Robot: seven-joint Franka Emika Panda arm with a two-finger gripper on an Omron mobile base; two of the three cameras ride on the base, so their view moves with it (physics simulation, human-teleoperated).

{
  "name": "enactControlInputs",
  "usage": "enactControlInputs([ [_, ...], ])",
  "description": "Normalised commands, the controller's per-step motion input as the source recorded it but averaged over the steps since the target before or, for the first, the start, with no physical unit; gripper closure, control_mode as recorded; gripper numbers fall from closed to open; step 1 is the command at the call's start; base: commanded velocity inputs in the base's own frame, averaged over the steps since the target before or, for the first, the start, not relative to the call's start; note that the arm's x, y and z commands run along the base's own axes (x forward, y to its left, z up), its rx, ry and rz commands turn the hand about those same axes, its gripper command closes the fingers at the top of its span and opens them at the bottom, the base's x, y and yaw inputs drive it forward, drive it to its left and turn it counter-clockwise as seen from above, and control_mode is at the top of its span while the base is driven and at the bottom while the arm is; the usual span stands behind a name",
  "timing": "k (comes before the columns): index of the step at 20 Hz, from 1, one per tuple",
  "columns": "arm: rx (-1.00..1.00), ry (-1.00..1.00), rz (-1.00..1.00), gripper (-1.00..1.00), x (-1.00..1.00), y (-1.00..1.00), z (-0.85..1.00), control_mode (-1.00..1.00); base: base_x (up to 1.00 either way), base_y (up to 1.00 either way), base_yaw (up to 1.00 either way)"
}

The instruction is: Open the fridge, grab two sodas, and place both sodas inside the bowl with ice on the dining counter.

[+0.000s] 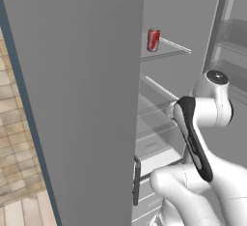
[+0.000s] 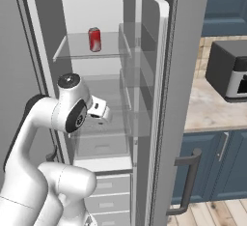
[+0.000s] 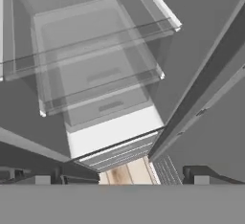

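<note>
fridge (image 2: 166, 75): door open | red soda (image 2: 94, 39): upright on top glass shelf, well above gripper (image 2: 99, 110) | fingers (image 3: 42, 179): spread apart, holding nothing

Even flat rendered light, soft shadows, no glare, slightly blurry edges
</note>
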Motion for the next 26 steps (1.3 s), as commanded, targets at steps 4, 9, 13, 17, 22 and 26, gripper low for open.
enactControlInputs([
  [4, 0.03, -0.32, 0.05, -1.00, 0.23, 0.01, 0.73, -1.00, 0.00, 0.00, 0.00],
  [9, 0.01, -0.40, 0.03, -1.00, 0.02, 0.07, 0.62, -1.00, 0.00, 0.00, 0.00],
  [13, 0.00, -0.40, 0.01, -1.00, 0.00, 0.18, 0.69, -1.00, 0.00, 0.00, 0.00],
  [17, 0.00, -0.36, 0.00, -1.00, 0.15, 0.11, 0.60, -1.00, 0.00, 0.00, 0.00],
  [22, 0.00, -0.16, -0.01, -1.00, 0.35, 0.12, 0.63, -1.00, 0.00, 0.00, 0.00],
  [26, 0.00, -0.07, 0.00, -1.00, 0.26, 0.04, 0.33, -1.00, 0.00, 0.00, 0.00],
])
